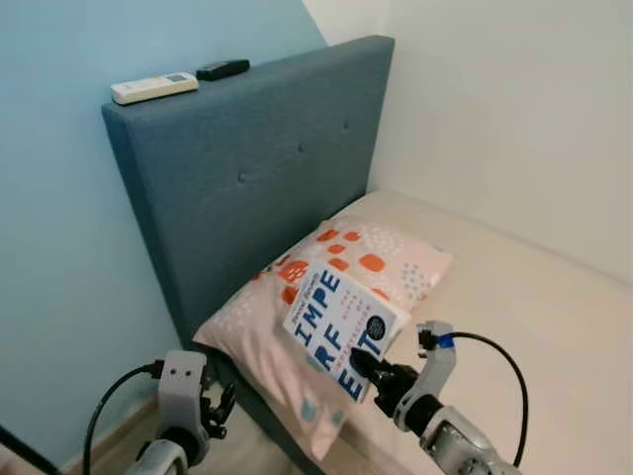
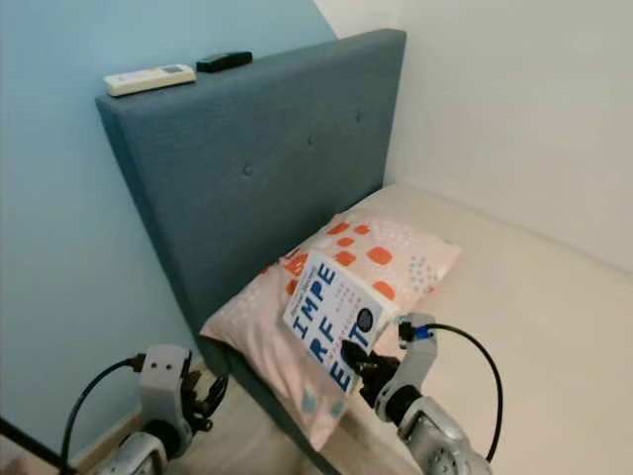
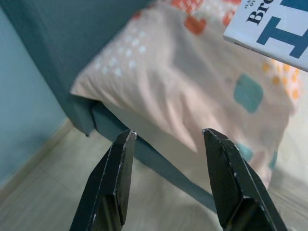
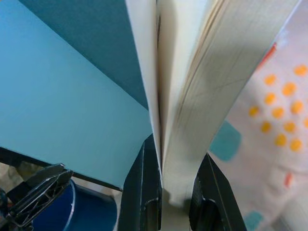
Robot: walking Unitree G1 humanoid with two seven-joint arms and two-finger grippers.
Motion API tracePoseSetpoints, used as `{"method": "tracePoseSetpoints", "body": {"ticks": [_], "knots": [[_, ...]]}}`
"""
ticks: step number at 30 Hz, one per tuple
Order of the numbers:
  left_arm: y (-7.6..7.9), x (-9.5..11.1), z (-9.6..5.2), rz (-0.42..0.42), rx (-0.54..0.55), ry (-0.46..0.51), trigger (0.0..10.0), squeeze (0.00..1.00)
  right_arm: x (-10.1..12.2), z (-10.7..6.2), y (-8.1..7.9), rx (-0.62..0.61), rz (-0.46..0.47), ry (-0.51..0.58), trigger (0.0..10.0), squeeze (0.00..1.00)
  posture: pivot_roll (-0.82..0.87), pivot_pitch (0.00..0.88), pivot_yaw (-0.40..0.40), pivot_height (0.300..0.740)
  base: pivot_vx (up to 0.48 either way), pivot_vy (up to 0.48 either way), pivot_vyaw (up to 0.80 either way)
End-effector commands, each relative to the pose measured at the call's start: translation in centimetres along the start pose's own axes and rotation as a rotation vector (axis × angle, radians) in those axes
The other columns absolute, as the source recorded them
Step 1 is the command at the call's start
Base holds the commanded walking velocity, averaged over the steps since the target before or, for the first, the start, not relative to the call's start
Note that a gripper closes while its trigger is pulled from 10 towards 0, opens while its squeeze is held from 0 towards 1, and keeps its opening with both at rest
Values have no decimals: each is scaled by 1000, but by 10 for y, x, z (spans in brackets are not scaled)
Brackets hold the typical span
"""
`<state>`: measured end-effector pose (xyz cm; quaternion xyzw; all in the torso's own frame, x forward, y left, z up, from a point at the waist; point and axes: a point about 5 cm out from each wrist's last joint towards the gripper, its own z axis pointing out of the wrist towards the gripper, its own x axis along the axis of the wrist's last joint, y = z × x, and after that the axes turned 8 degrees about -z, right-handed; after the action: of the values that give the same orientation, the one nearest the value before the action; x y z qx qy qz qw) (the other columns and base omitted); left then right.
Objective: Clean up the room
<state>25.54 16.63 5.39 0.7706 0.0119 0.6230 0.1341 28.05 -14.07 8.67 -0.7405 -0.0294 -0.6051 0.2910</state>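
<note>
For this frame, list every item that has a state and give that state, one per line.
book: held up above the pillow, gripped at its lower edge
right gripper: shut on the book
left gripper: open, holding nothing, low beside the bed
pillow: lying flat against the headboard
white remote: lying on top of the headboard
black remote: lying on the headboard top, beside the white one

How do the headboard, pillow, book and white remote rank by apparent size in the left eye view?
1. Headboard
2. Pillow
3. Book, held up in the right gripper, nearer the camera, so flattered
4. White remote, farthest away
</note>
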Motion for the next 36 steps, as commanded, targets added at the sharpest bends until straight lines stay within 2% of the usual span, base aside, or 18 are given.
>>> {"method": "tracePoseSetpoints", "body": {"ticks": [1, 7, 15, 27, 36], "knots": [[-1, -7, -2, 4, 12, -22, 10000, 0, 7, 0, 1, -2, -16, 44, 10000, 0, 32, 132, -54, 721, 0, 0, 0], [0, -7, 2, 18, 22, -9, 10000, 0, 2, -2, 8, -50, -35, 81, 10000, 0, 31, 131, -56, 731, 0, 0, 0], [0, -7, 4, 22, 31, -8, 10000, 0, -8, -6, 19, -153, -93, 47, 10000, 0, 27, 128, -54, 731, 0, 0, 0], [4, -9, 6, 38, 17, -3, 10000, 0, -15, -3, 18, -166, -122, 31, 10000, 0, 26, 116, -55, 731, 0, 0, 0], [2, -9, 6, 38, 30, 4, 10000, 0, -16, -3, 20, -171, -122, 33, 10000, 0, 25, 116, -58, 731, 0, 0, -800]]}}
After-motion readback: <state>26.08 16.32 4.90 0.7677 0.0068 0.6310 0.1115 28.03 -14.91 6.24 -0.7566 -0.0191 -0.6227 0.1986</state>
